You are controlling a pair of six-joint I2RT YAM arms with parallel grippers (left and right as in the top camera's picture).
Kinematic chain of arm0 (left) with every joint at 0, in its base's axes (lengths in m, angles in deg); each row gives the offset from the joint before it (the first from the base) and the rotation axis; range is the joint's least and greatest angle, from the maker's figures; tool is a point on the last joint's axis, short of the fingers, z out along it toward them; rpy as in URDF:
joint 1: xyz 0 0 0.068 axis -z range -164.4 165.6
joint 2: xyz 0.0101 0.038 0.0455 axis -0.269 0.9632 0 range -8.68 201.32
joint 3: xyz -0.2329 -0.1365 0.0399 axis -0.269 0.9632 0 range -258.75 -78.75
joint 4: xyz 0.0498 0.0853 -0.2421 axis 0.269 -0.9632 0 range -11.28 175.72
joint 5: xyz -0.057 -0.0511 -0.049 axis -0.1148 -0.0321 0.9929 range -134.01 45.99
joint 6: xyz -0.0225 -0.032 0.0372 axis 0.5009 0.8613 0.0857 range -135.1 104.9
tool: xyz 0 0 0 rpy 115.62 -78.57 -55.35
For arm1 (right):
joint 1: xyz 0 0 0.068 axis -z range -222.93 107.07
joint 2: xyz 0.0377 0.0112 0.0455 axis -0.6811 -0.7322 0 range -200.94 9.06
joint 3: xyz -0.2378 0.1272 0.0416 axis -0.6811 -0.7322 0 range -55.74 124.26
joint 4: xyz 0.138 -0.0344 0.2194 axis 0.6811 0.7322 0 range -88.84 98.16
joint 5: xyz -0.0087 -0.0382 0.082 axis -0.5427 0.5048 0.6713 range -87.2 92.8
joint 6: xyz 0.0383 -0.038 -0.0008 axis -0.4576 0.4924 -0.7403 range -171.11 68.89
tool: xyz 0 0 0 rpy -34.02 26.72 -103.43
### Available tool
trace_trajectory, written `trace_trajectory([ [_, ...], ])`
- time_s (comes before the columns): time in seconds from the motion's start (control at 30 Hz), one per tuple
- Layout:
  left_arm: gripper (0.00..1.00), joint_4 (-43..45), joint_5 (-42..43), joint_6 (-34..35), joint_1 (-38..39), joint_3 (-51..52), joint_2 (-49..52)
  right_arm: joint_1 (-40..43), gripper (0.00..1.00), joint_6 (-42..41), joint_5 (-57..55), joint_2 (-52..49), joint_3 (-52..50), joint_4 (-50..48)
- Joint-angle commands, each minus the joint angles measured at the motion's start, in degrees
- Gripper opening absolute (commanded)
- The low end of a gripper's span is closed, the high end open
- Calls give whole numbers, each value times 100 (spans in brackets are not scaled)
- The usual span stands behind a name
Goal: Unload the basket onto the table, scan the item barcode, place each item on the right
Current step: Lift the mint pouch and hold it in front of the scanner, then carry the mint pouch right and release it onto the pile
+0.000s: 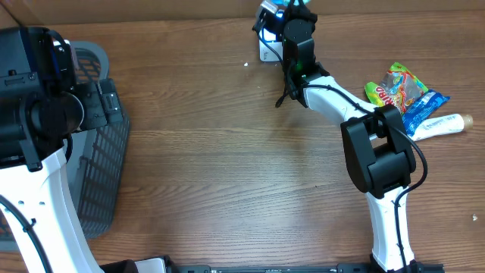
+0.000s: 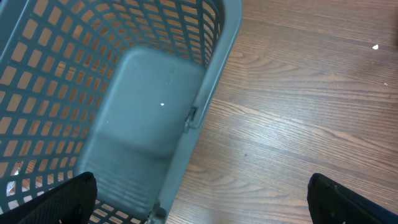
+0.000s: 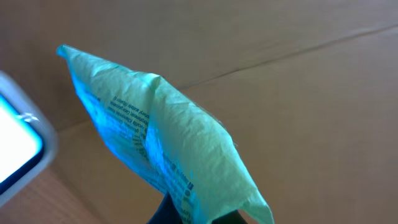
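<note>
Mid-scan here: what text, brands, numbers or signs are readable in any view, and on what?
Nothing reads clearly enough to quote.
On the green packet: lines of small dark print, too blurred to read.
On the candy bag: colourful print, too small to read.
On the blue packet: print too small to read.
On the white tube: no legible marking.
On the basket: no text.

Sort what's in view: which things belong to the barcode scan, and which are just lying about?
Job: green packet, shut in the right gripper; scanner.
Lying about: grey basket under the open left gripper; candy bag; blue packet; white tube.
</note>
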Motion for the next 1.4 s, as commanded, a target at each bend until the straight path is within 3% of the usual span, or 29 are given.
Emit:
trace_trajectory([
  [0.0,100,7,-33,-61,-24,-101,24,50,4,-92,-17,59,101,195],
  [1.13,100,7,-33,-61,-24,-101,24,-79,4,-85,-358,94,98,339],
  [1.27,100,7,-33,-61,-26,-101,24,-258,4,-498,-358,472,98,662],
  [1.37,100,7,-33,-61,-24,-101,24,-378,4,-1027,-361,988,98,1519],
])
